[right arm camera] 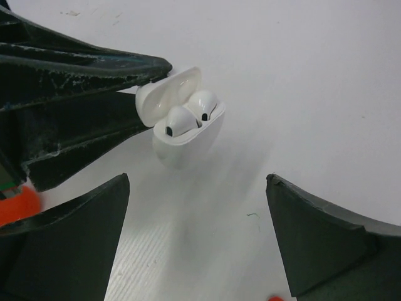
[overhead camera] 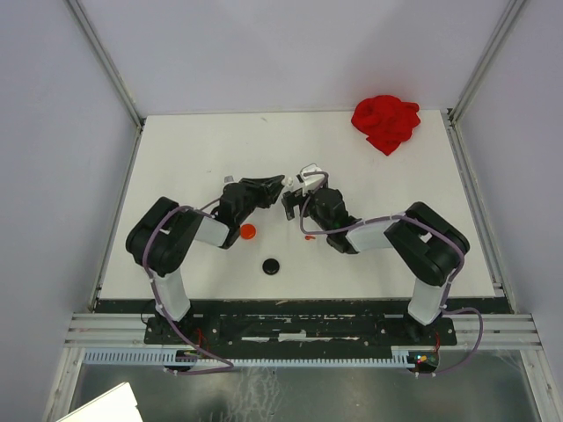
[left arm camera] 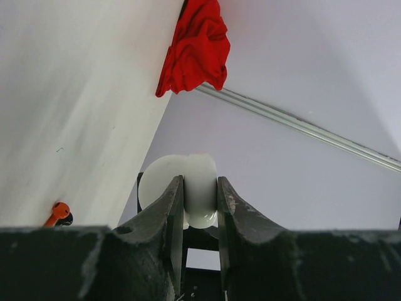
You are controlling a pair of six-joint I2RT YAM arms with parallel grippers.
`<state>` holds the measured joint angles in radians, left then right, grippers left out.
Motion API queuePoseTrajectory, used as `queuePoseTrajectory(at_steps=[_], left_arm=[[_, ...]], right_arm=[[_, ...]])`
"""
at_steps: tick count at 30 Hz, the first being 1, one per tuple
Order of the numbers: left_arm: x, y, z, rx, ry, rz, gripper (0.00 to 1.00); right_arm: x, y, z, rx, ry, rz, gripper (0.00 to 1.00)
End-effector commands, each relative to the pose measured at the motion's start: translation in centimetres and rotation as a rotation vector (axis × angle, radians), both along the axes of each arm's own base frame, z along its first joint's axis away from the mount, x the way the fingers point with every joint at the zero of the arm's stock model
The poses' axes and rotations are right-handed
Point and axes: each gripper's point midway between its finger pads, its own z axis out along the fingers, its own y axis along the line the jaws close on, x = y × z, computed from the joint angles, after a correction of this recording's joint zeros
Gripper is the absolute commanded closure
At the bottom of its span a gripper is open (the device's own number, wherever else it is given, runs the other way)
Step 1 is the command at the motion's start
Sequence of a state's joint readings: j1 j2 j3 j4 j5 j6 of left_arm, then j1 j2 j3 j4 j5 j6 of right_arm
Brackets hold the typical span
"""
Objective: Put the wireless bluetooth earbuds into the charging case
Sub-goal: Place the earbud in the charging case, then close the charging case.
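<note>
Where left jaws pinch, case (right arm camera: 185,135) sits.

left hand (left arm camera: 200,187) — clamped on white charging case (left arm camera: 161,182) | red cloth (left arm camera: 194,47) beyond

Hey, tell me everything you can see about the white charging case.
The charging case is a small, rounded, glossy white shell, plastic by its look. Its hinged lid stands open, tipped back, and two white earbuds sit side by side in its wells. The left gripper is shut on it, a black finger pressed on each side, holding it tilted over the white table. The right gripper, open, stands apart from it.
</note>
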<state>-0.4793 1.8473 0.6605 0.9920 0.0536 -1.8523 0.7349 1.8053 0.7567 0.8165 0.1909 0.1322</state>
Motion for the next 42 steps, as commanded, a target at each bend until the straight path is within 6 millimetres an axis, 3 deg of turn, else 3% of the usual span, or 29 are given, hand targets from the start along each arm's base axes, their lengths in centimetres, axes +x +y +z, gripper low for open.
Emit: queuePoseTrajectory(at_steps=[1,19,31,36,42], left_arm=[[0.2,0.4,3.1,-0.056,-0.041,0.039,0.97],[-1.7,0.8,1.5,-0.044,-0.026,0.01,0.97],[-2.3,0.8,0.4,-0.037,-0.022,-0.01,0.97],[-0.3,2.0,0.3,0.009,-0.058,-0.009,0.97],[3.9,3.2,-1.4,0.203,-0.123,-0.053,0.97]], right_arm=[[2.3,0.2,2.4,0.016,-0.097,-0.067,0.02],[3.9,-1.7,2.8,-0.017,-0.189,-0.188,0.0],[4.7,-3.2,4.4,-0.012,-0.228,-0.257,0.01],[3.7,-5.1,4.2,-0.032,-0.102,-0.325,0.01],[1.7,-5.0,3.7,-0.178,0.131,-0.242,0.0]])
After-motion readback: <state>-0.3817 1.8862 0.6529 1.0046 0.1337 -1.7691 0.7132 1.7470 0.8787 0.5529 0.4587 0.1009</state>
